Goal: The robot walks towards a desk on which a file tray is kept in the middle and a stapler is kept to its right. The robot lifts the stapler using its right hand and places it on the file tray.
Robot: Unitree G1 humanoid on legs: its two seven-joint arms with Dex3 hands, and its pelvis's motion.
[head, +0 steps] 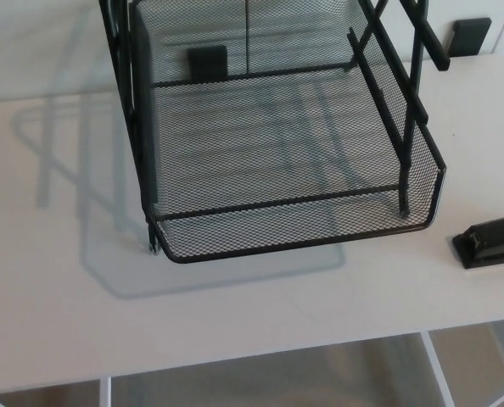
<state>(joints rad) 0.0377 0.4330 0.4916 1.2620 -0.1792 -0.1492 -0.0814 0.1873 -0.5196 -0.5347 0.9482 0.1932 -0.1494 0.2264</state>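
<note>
Cannot tell the unseen right hand's state; bring squarely over black blocky stapler [492, 241] at white desk's [235, 314] right edge.

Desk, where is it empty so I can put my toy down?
Bare desk lies left of the file tray and along the front edge. The tray's mesh floor is empty too. Tighter on the right: the stapler lies beside the tray.

The file tray [277, 225] is black wire mesh, the stapler [492, 240] matt black, the desk [235, 314] smooth.
</note>
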